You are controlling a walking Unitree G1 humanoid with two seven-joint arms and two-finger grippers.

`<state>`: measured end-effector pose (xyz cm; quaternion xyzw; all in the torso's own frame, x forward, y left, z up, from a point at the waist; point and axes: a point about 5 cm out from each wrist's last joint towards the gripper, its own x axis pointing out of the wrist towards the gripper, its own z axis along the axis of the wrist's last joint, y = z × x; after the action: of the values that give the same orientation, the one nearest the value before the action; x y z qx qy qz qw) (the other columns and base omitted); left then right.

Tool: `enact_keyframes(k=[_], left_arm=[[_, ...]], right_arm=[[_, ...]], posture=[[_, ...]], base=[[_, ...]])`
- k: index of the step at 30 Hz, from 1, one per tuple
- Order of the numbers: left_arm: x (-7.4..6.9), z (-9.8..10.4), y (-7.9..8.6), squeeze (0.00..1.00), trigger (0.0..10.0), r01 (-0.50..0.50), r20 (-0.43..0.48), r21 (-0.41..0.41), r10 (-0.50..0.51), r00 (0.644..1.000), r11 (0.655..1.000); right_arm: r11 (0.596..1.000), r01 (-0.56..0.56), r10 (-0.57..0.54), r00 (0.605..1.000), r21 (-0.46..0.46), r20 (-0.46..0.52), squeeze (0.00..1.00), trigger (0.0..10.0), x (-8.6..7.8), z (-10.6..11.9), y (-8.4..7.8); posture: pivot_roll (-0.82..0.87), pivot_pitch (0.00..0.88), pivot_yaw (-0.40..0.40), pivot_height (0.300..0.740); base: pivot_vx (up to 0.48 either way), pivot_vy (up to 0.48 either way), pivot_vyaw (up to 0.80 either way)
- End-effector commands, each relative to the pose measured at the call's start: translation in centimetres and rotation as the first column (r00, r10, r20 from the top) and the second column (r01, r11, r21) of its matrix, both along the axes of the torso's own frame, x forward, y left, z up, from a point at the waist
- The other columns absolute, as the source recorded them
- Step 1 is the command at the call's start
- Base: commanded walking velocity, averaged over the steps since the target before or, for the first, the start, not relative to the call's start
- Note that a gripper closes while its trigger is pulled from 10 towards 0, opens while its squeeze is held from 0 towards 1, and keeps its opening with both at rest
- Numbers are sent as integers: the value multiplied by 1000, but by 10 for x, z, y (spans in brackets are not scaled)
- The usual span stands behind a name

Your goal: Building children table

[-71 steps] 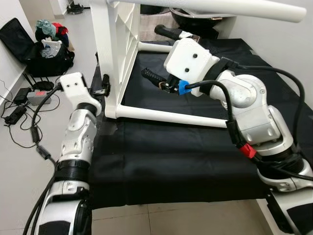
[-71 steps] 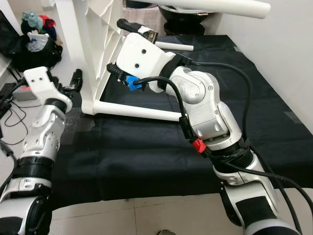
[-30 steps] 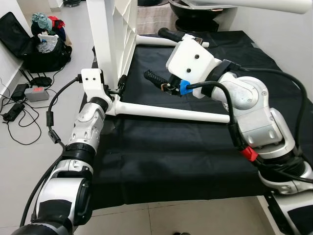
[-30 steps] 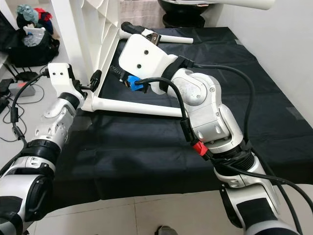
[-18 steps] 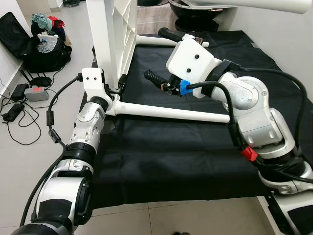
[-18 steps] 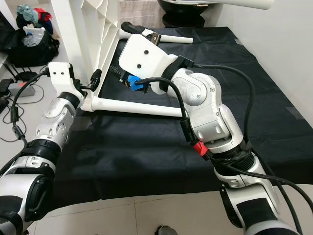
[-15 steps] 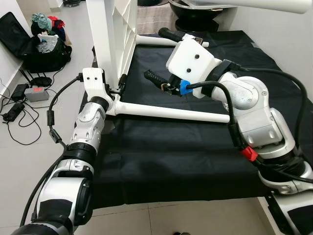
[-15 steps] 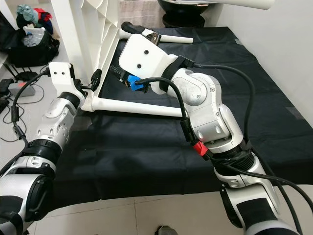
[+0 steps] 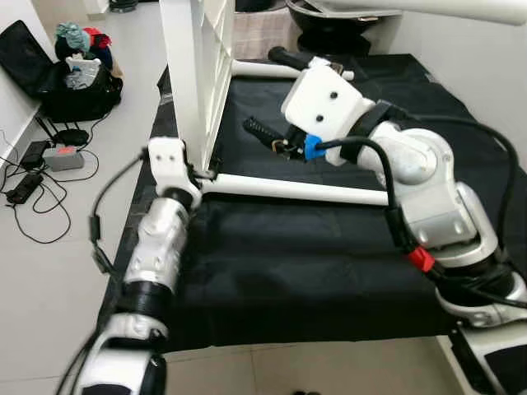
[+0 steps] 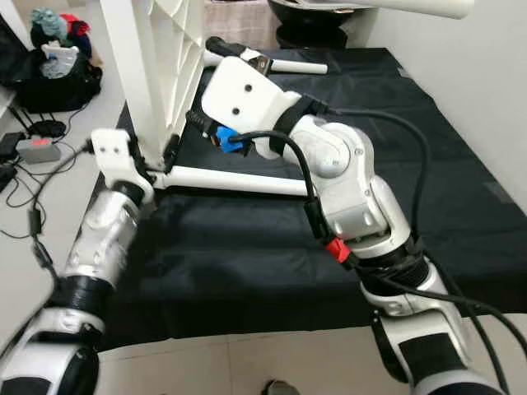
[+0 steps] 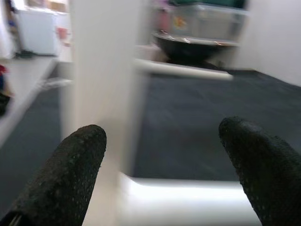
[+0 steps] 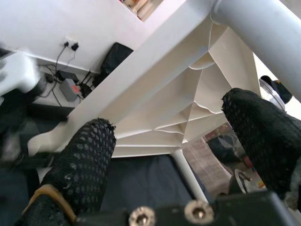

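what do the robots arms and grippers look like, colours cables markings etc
Both arms are jointed silver-and-white segments with black bands and black cables looped outside. The right arm carries a boxy white wrist housing, a blue clip on its cable and a red tab lower down. The left arm has a smaller white wrist block. The left gripper and right gripper each have two long black textured fingers.

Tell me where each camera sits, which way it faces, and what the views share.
Eye views: on the head, looking down at the white table on its side on the black cloth; both arms show.
Left wrist view: along the open left claw at the table's corner.
Right wrist view: along the open right claw, up at the ribbed underside.
All share the table.
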<state>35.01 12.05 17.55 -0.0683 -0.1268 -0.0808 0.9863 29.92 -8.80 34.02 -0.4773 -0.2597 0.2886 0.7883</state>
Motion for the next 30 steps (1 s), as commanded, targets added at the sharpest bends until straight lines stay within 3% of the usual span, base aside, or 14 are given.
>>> enact_keyframes(k=[1,4,6,8,12,13,16,17,18,19,23,30], left_arm=[[-2,4,-5,0,10000,16,8,11,-16,1000,1000],[-3,12,-24,0,10000,136,18,-14,-135,991,991],[-3,12,-24,0,10000,136,18,-14,-135,991,991],[-5,14,-35,0,10000,183,18,10,-183,983,983],[-1,10,-30,0,10000,139,4,19,-139,990,990],[6,12,-24,0,9294,118,-3,-12,-118,993,993],[6,12,-24,0,9294,118,-3,-12,-118,993,993],[15,15,-19,0,2627,99,-12,-34,-99,995,994],[15,15,-19,0,2627,99,-12,-34,-99,995,994],[25,19,-15,0,0,87,-25,-56,-89,996,995],[41,23,-3,0,0,49,-71,-84,-55,996,995],[48,22,7,0,0,38,-110,-95,-49,993,995]], right_arm=[[1000,1,-1,1000,1,5,0,10000,-1,0,0],[1000,4,-4,1000,3,5,0,10000,-1,-1,-1],[1000,4,-4,1000,3,5,0,10000,-1,-1,-1],[1000,8,-8,1000,2,4,0,10000,-1,-2,-1],[1000,10,-10,1000,3,3,0,10000,-1,-2,-2],[1000,11,-11,1000,5,5,0,10000,-1,-1,-2],[1000,11,-11,1000,5,5,0,10000,-1,-1,-2],[1000,12,-12,1000,5,6,0,10000,-1,-1,-2],[1000,12,-12,1000,5,6,0,10000,-1,-1,-2],[1000,12,-12,1000,6,7,0,10000,-1,0,-2],[1000,15,-15,1000,5,8,0,10000,-2,1,-2],[1000,16,-16,1000,6,10,0,10000,-4,4,-3]], posture=[[-123,137,3,740],[-122,133,4,740],[-122,133,4,740],[-128,137,10,740],[-133,140,8,740],[-133,142,3,740],[-133,142,3,740],[-139,139,1,740],[-139,139,1,740],[-151,140,2,740],[-165,151,7,740],[-178,164,8,740]], base=[[0,0,0],[0,0,0],[0,0,0],[0,0,0],[0,0,0],[0,0,0],[0,0,0],[0,0,0],[0,0,0],[0,0,0],[0,0,0],[0,0,0]])
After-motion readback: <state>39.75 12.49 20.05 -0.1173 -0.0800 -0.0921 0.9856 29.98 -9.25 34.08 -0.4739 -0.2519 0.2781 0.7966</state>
